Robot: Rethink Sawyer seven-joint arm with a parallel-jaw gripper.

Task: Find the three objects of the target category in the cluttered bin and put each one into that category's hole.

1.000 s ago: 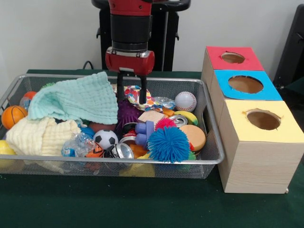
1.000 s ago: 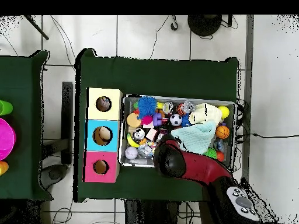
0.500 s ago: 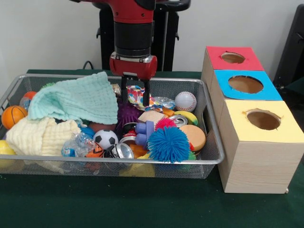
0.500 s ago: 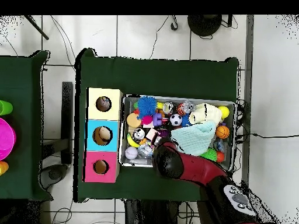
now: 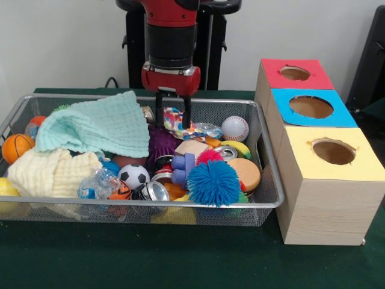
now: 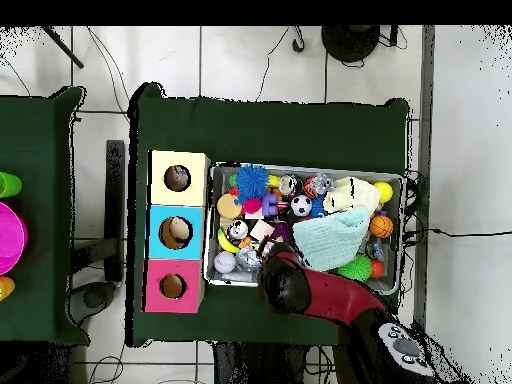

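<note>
- Wire mesh bin (image 5: 264, 201) on a dark green table (image 5: 180, 265): long, shallow, heaped full.
- Nearest the front rim: a blue spiky ball (image 5: 213, 182), a crushed silver can (image 5: 154, 191), a black-and-white soccer ball (image 5: 133, 175), crumpled clear plastic (image 5: 99, 180).
- Front left: a cream knitted cloth (image 5: 45, 171); a small basketball (image 5: 15, 147) against the left wall.
- Mid bin: a purple block toy (image 5: 183, 168), a pink spiky ball (image 5: 209, 156), a round tan disc (image 5: 244, 173), a second can (image 5: 225, 152).
- Over the left half: a mint green cloth (image 5: 96, 125), draped on top of the other items.
- Toward the back: a purple spiky ball (image 5: 161, 143), a multicoloured patterned piece (image 5: 174, 119), a white baseball (image 5: 234, 128) near the right wall.
- Gripper (image 5: 173, 119): hanging from the red and black arm (image 5: 171, 36) over the back middle of the bin; the two black fingers (image 5: 187, 114) stand apart, on either side of the patterned piece, tips just above the purple spiky ball. Whether they touch anything cannot be told.
- Beside the bin, to the picture's right: three wooden boxes in a row, each with a round hole on top — yellow-topped box (image 5: 328, 180) nearest, blue-topped box (image 5: 310, 108) in the middle, red-topped box (image 5: 293, 73) farthest.
- Target category: not shown; which items belong to it cannot be told.
</note>
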